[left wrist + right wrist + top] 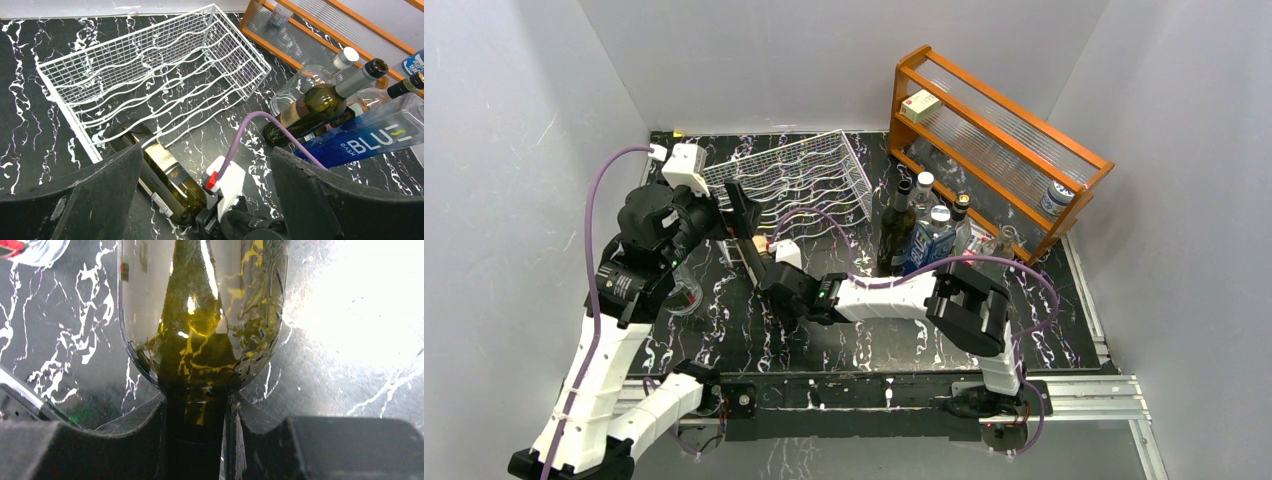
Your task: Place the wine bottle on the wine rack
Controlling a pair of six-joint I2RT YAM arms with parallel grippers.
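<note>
From above, the wine bottle (752,243) lies at the front of the white wire rack (799,180). On the left wrist camera, my left gripper (206,151) is spread wide and holds nothing, with the bottle's base at the rack's near lower edge. On the right wrist camera, my right gripper (197,415) is clamped on the bottle's neck.

Green wine bottle (172,182) lies slanted — base at corner of white wine rack (150,70).
</note>
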